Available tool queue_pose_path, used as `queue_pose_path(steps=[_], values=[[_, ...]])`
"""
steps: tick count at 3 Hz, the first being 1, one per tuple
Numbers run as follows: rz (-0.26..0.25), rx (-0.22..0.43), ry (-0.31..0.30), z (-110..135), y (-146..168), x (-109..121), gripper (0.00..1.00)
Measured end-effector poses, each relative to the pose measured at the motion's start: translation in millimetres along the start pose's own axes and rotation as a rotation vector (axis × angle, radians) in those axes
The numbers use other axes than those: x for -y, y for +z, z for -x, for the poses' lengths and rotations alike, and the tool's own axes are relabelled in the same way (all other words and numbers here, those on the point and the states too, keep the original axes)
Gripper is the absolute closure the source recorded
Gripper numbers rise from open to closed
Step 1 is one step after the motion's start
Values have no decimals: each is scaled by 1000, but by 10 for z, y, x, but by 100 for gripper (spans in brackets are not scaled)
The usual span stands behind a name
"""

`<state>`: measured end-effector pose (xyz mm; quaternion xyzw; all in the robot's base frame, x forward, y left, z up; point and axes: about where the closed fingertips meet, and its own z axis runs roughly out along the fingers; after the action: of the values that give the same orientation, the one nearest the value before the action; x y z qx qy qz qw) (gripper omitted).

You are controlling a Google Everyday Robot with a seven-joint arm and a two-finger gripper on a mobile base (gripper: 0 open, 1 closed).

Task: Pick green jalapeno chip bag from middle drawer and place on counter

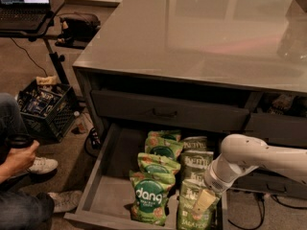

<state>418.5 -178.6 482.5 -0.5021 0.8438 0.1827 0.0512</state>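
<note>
glossy smooth counter [192, 47], matt wooden middle drawer [117, 186], crinkly green jalapeno chip bag [189, 217] beneath pale pincer [203, 201].

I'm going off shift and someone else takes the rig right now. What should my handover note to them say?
Hand: low inside the open drawer, at its front right, on top of the jalapeno chip bag. Whether it holds the bag is not clear.
Bag: in the drawer, at the front of the right row, beside the dang bags. It is not lifted.
Counter: above the drawer; the bag is not on it yet.
Done: drawer open, hand at the right bag.
Left: make sure the gripper has the bag, lift the bag out, set it on the counter.
</note>
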Motion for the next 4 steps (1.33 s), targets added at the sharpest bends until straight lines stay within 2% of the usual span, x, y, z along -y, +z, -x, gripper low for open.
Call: queue_pose_path(steps=[1,2,4], values=[[33,-14,4,-59,193,14,15],[27,-22,-13,-73,304,-20,33],[26,-22,-13,-75,308,-21,80]])
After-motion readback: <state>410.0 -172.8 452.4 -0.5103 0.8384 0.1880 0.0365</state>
